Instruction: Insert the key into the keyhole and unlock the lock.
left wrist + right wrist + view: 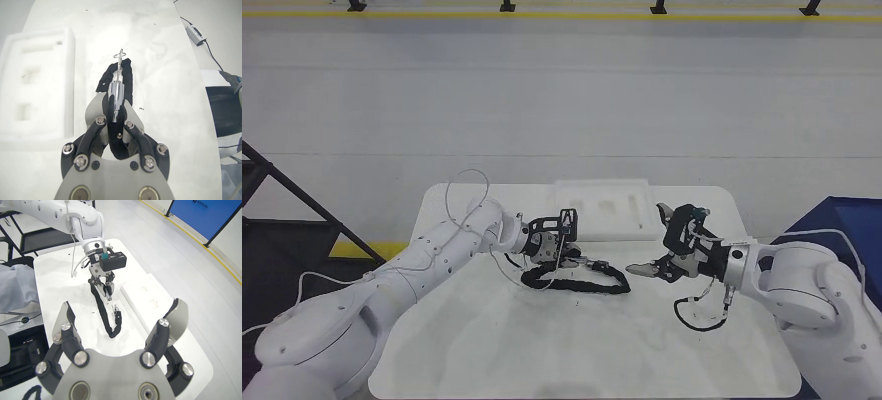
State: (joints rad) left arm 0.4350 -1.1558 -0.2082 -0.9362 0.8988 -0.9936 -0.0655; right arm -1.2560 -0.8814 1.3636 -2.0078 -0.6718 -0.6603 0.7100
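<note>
**Left jaws clamped on the lock barrel, right jaws spread wide opposite**

The left arm (422,265) stretches from the surface's near left corner toward its middle, wrist tipped down. The left jaws are closed tight on the lock (116,91), padded tips pressing both sides of the barrel. The right arm (802,280) comes in from the right with a bent elbow. The right jaws face the left ones and stand wide apart with nothing between them, near the chain's (105,321) outer bend.

The lock is a short, polished chrome cylinder, held near the middle of the surface (160,75). The key (119,66) is a thin flat strip of bare metal with a wire ring (121,55) through its head. In the left wrist view its blade lines up with the cylinder's end face. Whether it is seated in the keyhole cannot be told. The chain is sheathed in black fabric, soft and ribbed, and lies in a narrow loop on the smooth white surface. One end of it shows a chrome tip (117,309). The foam tray (70,75) at the far edge is white, blocky and matte.

Counted: two arms, one lock, one key, one ring, one chain, one tray with three recesses seen in the left wrist view
</note>
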